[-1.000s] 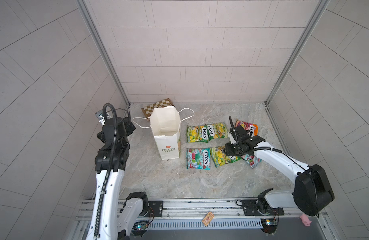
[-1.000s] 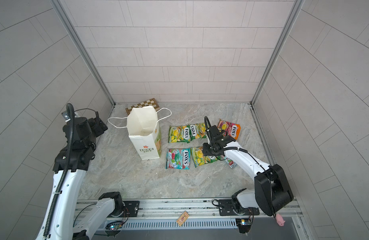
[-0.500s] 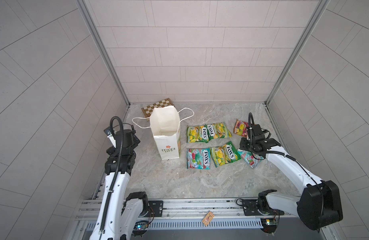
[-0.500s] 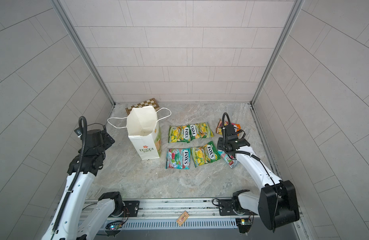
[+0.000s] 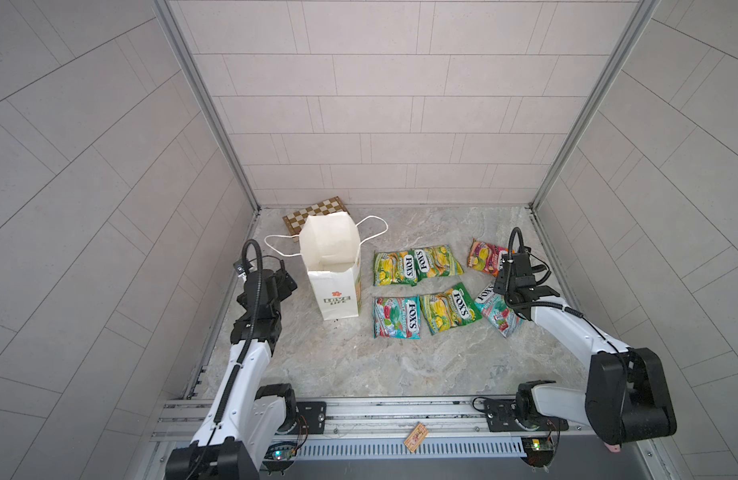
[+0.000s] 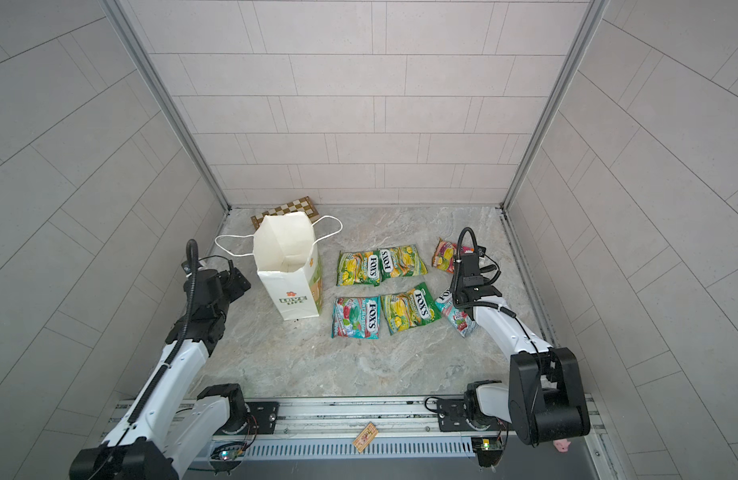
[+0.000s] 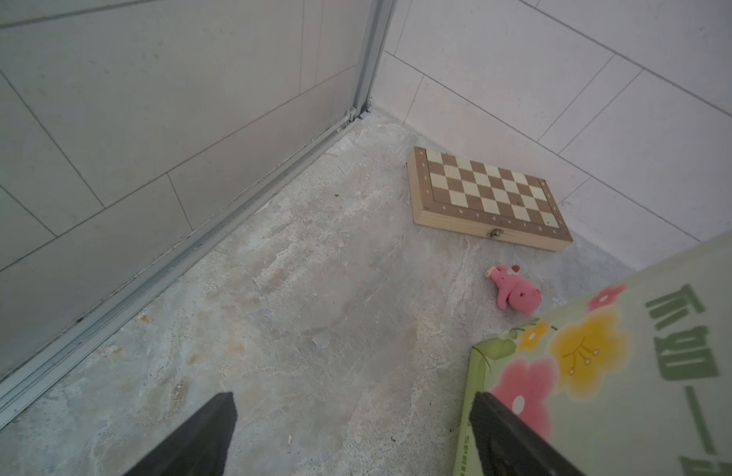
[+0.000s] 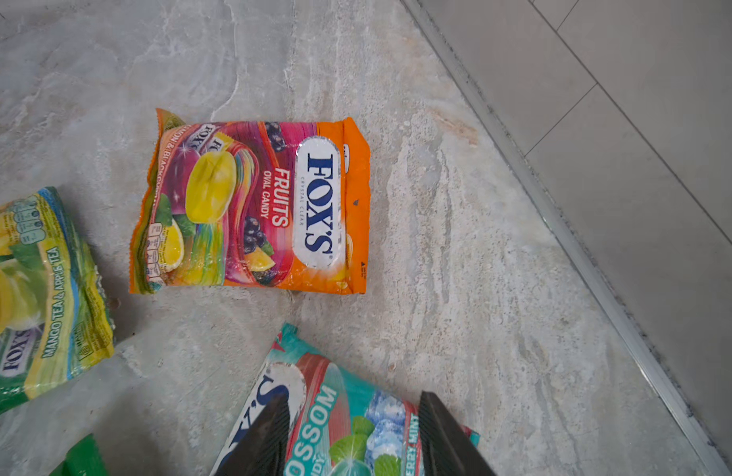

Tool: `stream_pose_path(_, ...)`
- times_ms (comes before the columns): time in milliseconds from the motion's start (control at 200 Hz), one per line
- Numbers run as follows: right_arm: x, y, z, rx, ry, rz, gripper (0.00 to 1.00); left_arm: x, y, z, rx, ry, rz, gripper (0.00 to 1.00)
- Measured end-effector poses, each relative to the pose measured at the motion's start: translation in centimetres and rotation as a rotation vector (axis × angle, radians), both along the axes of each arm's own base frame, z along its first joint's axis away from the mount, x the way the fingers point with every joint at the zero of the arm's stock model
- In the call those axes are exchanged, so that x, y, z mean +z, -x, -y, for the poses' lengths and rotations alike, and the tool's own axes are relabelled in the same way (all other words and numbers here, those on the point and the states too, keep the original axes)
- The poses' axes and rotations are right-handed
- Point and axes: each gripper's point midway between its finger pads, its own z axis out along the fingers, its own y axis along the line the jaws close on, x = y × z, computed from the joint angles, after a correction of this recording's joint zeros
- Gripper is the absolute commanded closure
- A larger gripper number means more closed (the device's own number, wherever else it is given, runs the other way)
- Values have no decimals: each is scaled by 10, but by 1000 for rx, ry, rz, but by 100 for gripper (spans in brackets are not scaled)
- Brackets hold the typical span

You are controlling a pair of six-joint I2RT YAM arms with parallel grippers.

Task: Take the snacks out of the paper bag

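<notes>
White paper bag [image 5: 336, 291] looks empty in a top view, snacks [image 5: 448, 307] laid flat alongside, evidently unpacked. Left wrist: left gripper [image 7: 351, 402] gapes empty, bag beside one finger. Right wrist: right gripper [image 8: 354, 395], half-spread, unladen, straddles a teal packet [image 8: 347, 437].

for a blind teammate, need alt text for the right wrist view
A pink-orange Fox's candy packet lies flat on the grey marbled tabletop. The right gripper, jaws apart, hangs over a teal packet; a green-yellow packet is partly in frame.
</notes>
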Motion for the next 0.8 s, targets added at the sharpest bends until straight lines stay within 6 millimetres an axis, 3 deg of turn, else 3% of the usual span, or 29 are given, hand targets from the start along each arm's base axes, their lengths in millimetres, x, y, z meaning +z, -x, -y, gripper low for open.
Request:
stream_pose_path(125,1,-8,6,10,64,65,47,-24,-7,4,-67,-59,-19,6)
stream_pose_path(465,-20,-10,14,34,179,193,46,-48,-35,17,-224,-182,5,5)
stream_pose_path(801,-6,-36,3,122,211,313,45,-70,-45,19,-257,-211,29,0)
